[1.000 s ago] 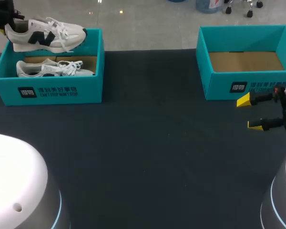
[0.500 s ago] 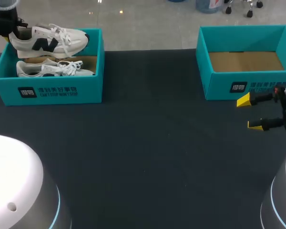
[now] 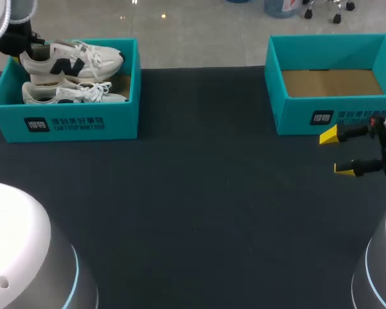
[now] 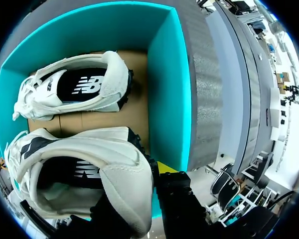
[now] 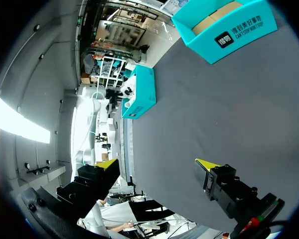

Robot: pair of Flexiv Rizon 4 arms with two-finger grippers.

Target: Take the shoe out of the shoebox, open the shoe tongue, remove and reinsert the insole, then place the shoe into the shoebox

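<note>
Now left jaws clamped on shoe (image 3: 71, 61) heel; right jaws wide apart, empty.

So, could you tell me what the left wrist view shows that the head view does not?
Only the left wrist view: the dark insoles inside both shoes, and a yellow fingertip against the heel of the held shoe. Only the head view: the second shoebox, with nothing in it, and the right end effector, open, near its front. Both: the left shoebox, the held shoe gripped at its heel by the left end effector, and the other shoe lying inside.
</note>
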